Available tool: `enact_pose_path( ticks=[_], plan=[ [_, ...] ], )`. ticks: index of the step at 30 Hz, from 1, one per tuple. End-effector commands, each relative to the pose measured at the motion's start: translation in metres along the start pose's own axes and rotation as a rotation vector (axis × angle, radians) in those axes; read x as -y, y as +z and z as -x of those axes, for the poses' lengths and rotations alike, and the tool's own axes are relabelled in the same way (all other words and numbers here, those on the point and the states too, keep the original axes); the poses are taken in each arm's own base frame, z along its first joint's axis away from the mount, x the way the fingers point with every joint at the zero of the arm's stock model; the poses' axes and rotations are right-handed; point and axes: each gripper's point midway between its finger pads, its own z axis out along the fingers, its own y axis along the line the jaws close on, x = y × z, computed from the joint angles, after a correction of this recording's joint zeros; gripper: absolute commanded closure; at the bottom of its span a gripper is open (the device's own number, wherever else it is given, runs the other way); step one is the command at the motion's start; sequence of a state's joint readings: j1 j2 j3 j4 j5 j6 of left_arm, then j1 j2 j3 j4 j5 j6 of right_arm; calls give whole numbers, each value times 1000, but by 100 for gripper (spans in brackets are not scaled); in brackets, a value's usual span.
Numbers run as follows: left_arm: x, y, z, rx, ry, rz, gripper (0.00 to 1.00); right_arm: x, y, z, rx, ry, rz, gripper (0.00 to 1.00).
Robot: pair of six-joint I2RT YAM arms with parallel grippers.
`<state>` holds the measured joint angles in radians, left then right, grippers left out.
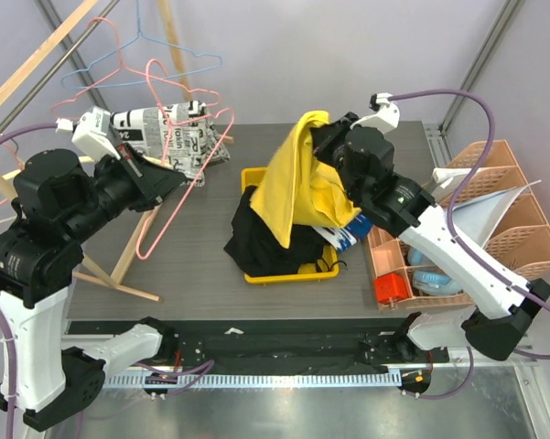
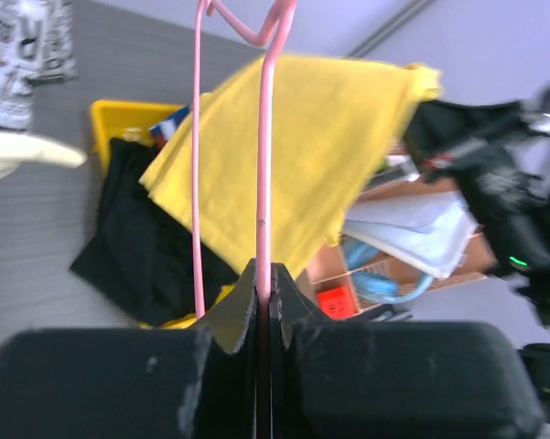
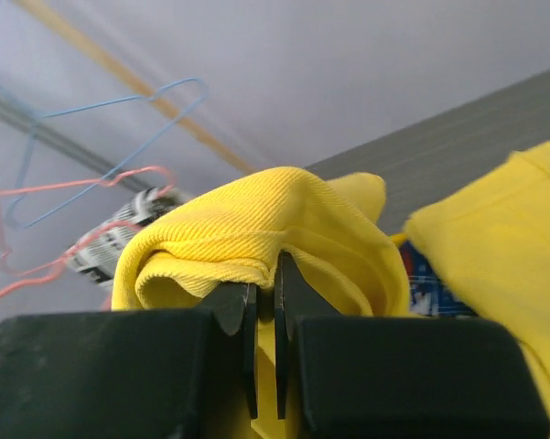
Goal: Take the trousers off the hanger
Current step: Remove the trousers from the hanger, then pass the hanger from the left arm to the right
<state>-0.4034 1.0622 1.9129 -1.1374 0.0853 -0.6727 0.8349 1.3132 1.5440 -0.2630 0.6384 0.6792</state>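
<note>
The yellow trousers [image 1: 297, 187] hang bunched from my right gripper [image 1: 322, 137], which is shut on a fold at their top, above the yellow tray [image 1: 288, 276]. In the right wrist view the trousers [image 3: 256, 229] drape over the right gripper [image 3: 265, 279]. The pink wire hanger [image 1: 178, 206] is off to the left, apart from the trousers. My left gripper [image 1: 169, 174] is shut on it. In the left wrist view the hanger [image 2: 264, 183] rises straight out of the shut left gripper [image 2: 264, 274], with the trousers [image 2: 302, 146] behind it.
Black clothing [image 1: 261, 238] spills out of the tray. A newspaper-print garment [image 1: 178, 133] lies at the back left near a wooden rack [image 1: 119, 265] and a blue hanger [image 1: 137, 46]. An orange organiser [image 1: 494, 210] and a red box [image 1: 392, 288] stand at the right.
</note>
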Motion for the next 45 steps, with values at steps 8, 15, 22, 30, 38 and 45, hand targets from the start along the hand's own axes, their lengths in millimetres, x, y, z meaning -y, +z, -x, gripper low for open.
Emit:
enact_pose_path(
  ticks=[8,15,22,30,38,45],
  plan=[
    [65,-6,46,134,-80,-269,100,151,12,-182,-638,-295,-319,97],
    [56,-6,74,275,-204,-210,100,125,-32,-135,-711,-428,-271,25],
    [24,-7,88,395,-250,-63,100,-34,-111,-81,-650,-543,223,22],
    [9,3,85,374,-248,35,100,-201,-210,-81,-301,-651,708,18],
    [-1,-2,78,361,-241,77,100,-245,-207,-94,-105,-755,680,21],
    [-1,-7,74,351,-246,74,100,-257,-191,-104,-7,-825,591,40]
  ],
)
